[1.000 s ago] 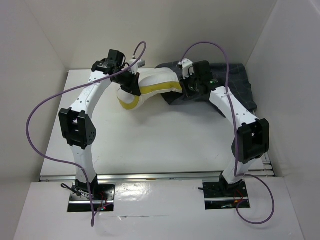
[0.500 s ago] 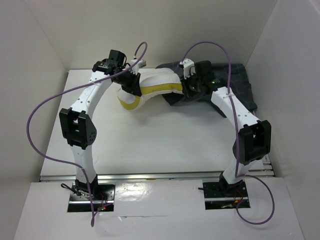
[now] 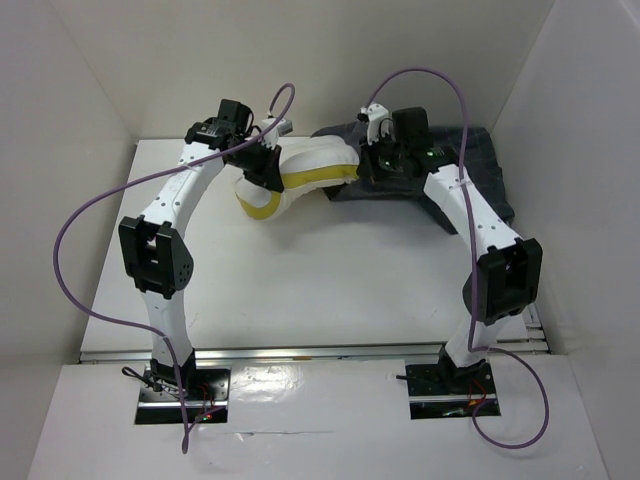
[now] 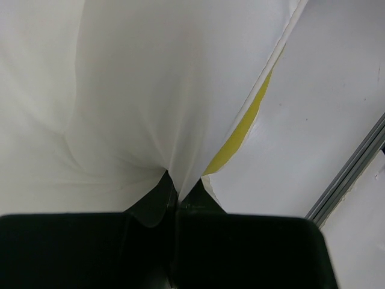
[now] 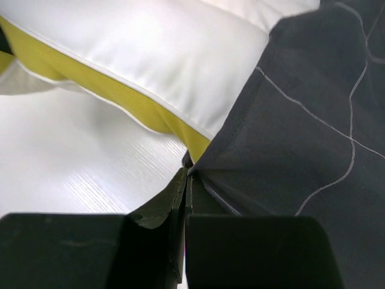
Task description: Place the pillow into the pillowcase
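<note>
Both grippers are pinched tight: the left gripper [image 4: 174, 195] on the pillow [image 3: 310, 165], upper centre of the overhead view, the right gripper [image 5: 187, 174] on the pillowcase [image 3: 485, 165] hem beside it. Insertion looks barely begun; next, the mouth likely needs pulling over the pillow's end.

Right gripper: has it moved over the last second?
Yes. In the top view the right gripper has shifted toward the back wall, shut on the pillowcase edge.
</note>
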You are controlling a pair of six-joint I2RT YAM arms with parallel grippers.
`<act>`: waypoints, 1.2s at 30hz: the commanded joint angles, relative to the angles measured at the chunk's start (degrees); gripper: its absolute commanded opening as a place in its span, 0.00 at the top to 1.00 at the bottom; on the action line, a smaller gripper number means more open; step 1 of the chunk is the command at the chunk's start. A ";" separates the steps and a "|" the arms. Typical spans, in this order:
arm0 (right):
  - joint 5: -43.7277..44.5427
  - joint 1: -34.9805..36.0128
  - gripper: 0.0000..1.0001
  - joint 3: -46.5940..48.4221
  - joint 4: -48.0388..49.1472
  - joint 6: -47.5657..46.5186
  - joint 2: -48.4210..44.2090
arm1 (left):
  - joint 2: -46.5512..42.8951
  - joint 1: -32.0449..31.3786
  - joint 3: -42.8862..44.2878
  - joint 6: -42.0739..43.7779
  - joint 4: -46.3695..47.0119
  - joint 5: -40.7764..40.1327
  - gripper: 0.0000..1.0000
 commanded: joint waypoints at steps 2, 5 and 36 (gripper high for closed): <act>-6.64 3.20 1.00 3.89 0.80 2.40 0.66 | -3.80 -1.30 0.36 -2.19 5.15 4.85 1.00; -9.09 3.81 1.00 5.47 0.20 2.93 2.06 | -4.32 -1.30 0.89 -3.41 6.20 4.86 1.00; -24.93 8.65 1.00 25.51 -0.51 5.31 10.94 | 0.33 -7.18 9.59 -11.67 15.07 2.40 1.00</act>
